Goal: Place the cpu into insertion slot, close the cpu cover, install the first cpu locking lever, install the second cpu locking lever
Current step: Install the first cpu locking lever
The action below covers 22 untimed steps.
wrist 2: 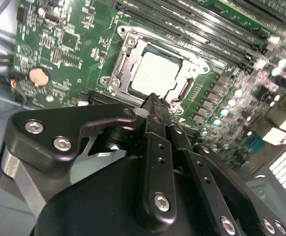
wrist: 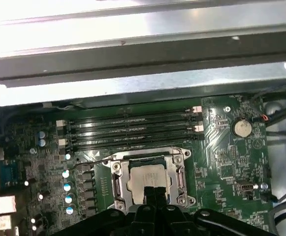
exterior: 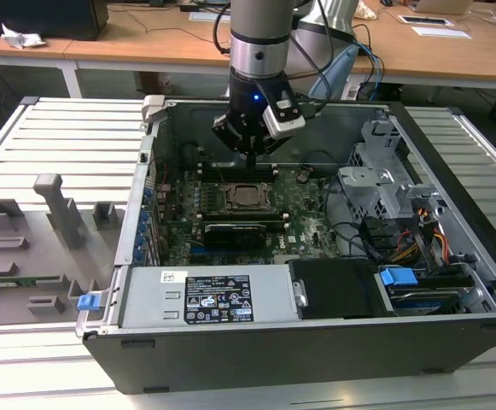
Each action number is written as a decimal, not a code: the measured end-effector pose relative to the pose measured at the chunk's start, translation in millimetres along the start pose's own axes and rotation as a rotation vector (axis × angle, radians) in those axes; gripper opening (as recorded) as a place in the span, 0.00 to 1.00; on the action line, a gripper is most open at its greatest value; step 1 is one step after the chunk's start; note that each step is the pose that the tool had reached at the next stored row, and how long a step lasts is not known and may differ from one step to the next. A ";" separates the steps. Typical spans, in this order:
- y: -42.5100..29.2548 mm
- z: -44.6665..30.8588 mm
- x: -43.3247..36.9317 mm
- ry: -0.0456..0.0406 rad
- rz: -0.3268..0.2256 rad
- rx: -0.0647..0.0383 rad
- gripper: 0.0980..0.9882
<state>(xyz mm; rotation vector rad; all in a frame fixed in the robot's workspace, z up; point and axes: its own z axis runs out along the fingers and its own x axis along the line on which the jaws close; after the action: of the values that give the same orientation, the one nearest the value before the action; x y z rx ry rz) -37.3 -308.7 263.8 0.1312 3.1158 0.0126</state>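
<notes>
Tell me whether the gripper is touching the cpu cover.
Cannot tell. In the second wrist view the gripper overlaps the edge of the cpu cover, but neither contact nor a gap is plain.

My gripper (wrist 2: 154, 99) blocks the near edge of the cpu (wrist 2: 155, 73) and the cpu cover (wrist 2: 124, 58) in both wrist views. The exterior view chops my arm (exterior: 260, 34) off at the top edge, and the cpu cover's too small to make out there.
</notes>
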 end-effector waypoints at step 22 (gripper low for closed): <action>-3.8 -0.8 45.5 0.0015 -0.116 -0.014 0.01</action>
<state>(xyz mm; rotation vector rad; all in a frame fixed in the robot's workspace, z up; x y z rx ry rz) -83.0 -308.7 263.5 -0.0494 3.1185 0.0330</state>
